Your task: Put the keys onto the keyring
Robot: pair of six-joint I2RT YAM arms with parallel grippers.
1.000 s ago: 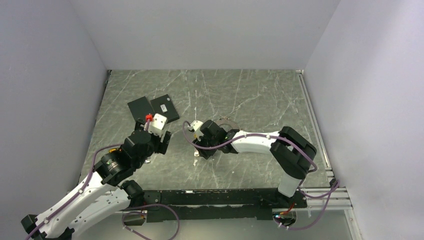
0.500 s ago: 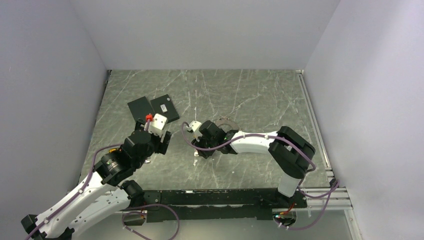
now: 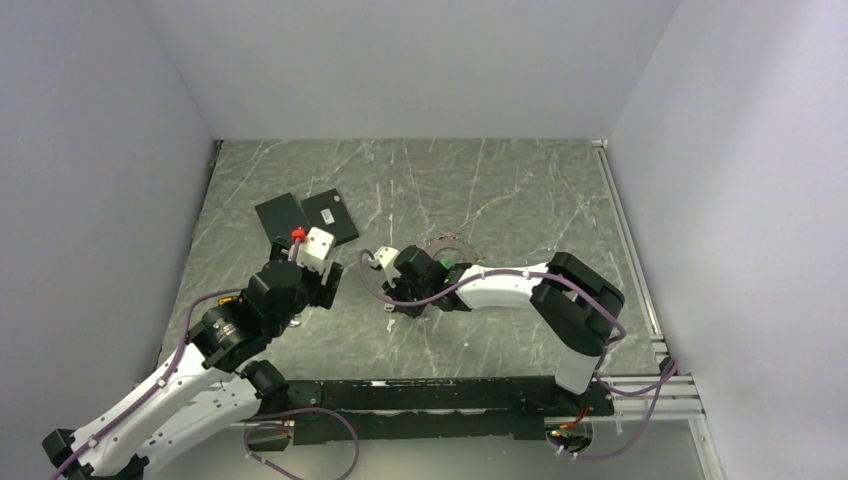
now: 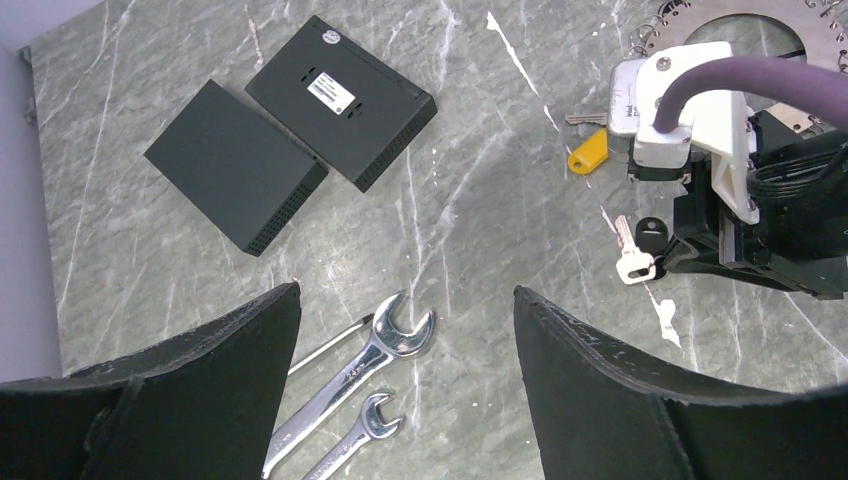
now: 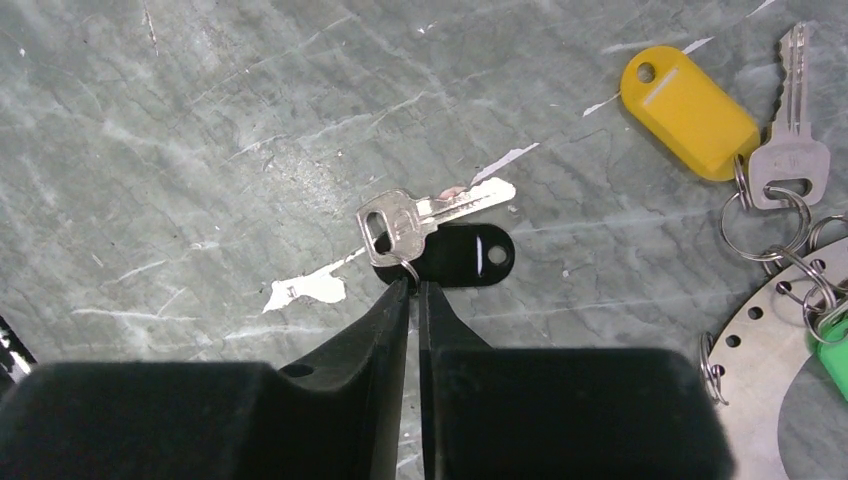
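Note:
A silver key [image 5: 432,213] with a black tag [image 5: 460,255] lies on the marble top, also seen in the left wrist view as the same key [image 4: 628,262]. My right gripper [image 5: 413,287] has its jaws pinched on that key's small split ring, with only a sliver of gap between the tips. A second key [image 5: 790,150] with a yellow tag [image 5: 688,110] lies to the right. The keyring [image 5: 760,365], a flat perforated metal ring with a green tag [image 5: 832,338], sits beside it. My left gripper [image 4: 405,300] hangs open over the table with nothing between its fingers.
Two black rectangular boxes [image 3: 280,217] [image 3: 330,215] lie at the back left. Two silver wrenches [image 4: 360,365] [image 4: 350,440] rest under my left gripper. White paint scraps [image 5: 305,290] mark the table near the key. Walls close in on three sides.
My right gripper has shifted slightly left and its jaws have closed onto the small ring of the key with the black tag. The left arm has not moved.

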